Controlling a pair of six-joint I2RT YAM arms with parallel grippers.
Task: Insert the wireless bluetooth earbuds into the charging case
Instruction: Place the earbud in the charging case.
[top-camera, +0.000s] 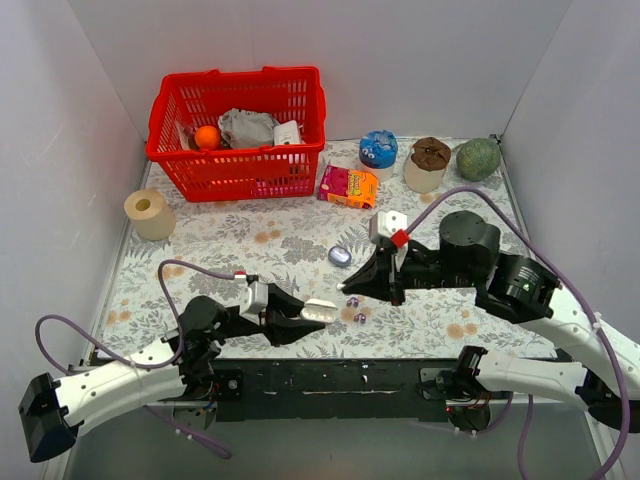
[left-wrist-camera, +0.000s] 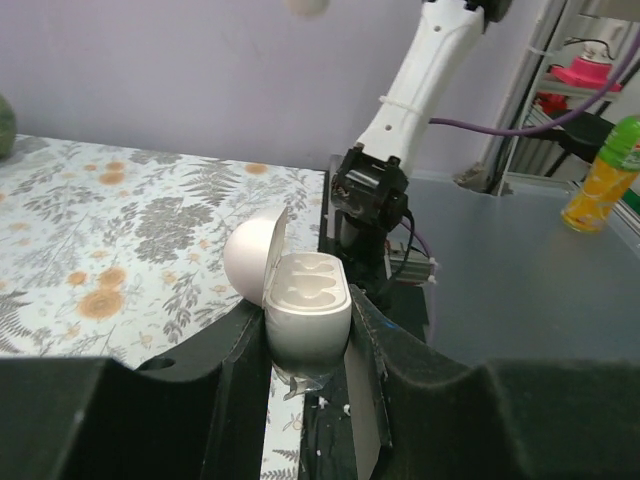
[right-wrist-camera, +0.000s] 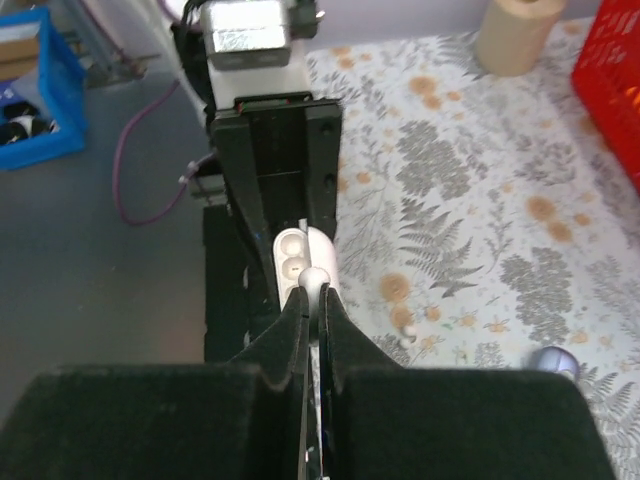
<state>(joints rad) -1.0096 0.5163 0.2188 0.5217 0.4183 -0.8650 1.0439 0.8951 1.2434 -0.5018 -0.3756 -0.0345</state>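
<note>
White case (left-wrist-camera: 300, 300) fills left gripper (left-wrist-camera: 307, 325); right gripper (right-wrist-camera: 315, 300)'s bud (right-wrist-camera: 316, 279) hangs apart.

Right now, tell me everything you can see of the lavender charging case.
The charging case is a small pale lavender-blue oval pebble, smooth, faintly glossy, plastic-looking. It appears shut; no seam or hinge resolves. It lies flat on the floral table cover mid-table, touched by nothing. The right pincer, gripping a white bud, hangs just nearer the arms; the purple earbuds lie nearer too, apart from it. The left pincer holds a separate white case.
</note>
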